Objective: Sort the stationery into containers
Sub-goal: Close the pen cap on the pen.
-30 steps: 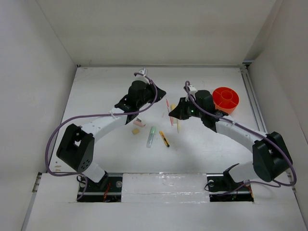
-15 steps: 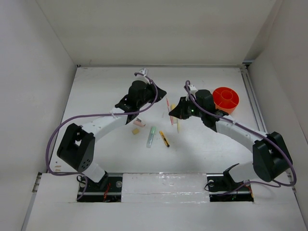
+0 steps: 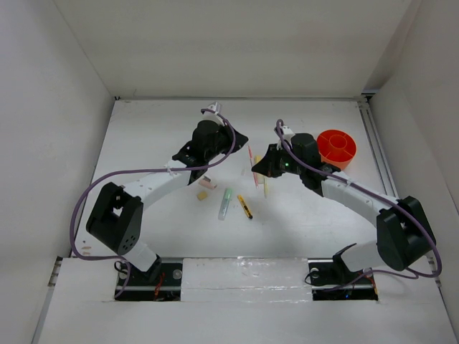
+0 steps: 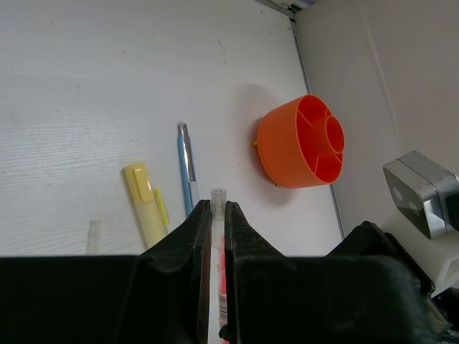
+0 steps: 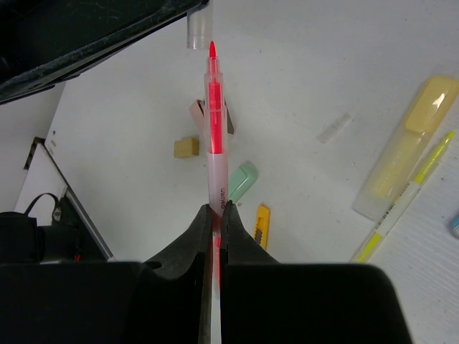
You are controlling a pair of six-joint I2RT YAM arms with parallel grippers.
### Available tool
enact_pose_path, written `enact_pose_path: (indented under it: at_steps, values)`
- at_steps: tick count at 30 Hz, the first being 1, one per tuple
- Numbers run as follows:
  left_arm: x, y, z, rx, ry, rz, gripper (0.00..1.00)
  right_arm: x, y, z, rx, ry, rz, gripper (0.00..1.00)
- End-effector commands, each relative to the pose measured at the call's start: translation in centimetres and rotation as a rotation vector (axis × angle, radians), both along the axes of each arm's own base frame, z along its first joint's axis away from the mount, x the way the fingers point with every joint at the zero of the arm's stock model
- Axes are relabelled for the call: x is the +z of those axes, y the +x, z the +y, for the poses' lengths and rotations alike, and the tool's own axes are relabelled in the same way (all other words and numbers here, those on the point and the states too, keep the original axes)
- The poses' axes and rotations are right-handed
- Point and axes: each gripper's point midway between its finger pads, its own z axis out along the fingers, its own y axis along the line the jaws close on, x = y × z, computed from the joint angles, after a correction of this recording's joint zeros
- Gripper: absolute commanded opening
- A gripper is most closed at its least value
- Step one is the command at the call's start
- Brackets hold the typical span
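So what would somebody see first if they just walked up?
Probably the bright red pen, pinched in the right hand over the middle of the table, its tip pointing at a clear cap held by the left hand. Then the round orange pot by the table's right side, and a yellow marker and green marker lying loose.
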Motion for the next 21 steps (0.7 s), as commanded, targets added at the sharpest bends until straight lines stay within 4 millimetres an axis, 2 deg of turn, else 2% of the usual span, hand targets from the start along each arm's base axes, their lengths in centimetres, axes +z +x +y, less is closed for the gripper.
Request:
enact_pose_path:
  at_steps: [1,5,11,14,16,21]
  values:
    - [1.8,0.4,-0.5,-0.005,-0.04,-0.046,0.0,3.7,1.1,1.2,0.013,0.058,-0.104,0.0]
    - [1.9,0.4,-0.5,-0.002,-0.047,-0.041,0.0,3.6,1.3,1.3,0.013,0.058,-0.103,0.0]
    - [1.7,1.1,0.2,0.054,-0.035,-0.033,0.0,3.2,0.2,2.7,0.044,0.056,-0.088,0.0]
    - [2.7,1.0,0.4,0.068,-0.058,-0.039,0.0,2.8,0.2,2.6,0.033,0.053,-0.075,0.0]
    - [2.2,1.2,0.8,0.092,-0.048,-0.035,0.0,2.8,0.3,2.5,0.024,0.05,-0.077,0.0]
    - [2.6,1.2,1.0,0.101,-0.052,-0.044,0.0,2.8,0.6,2.4,0.011,0.045,-0.08,0.0]
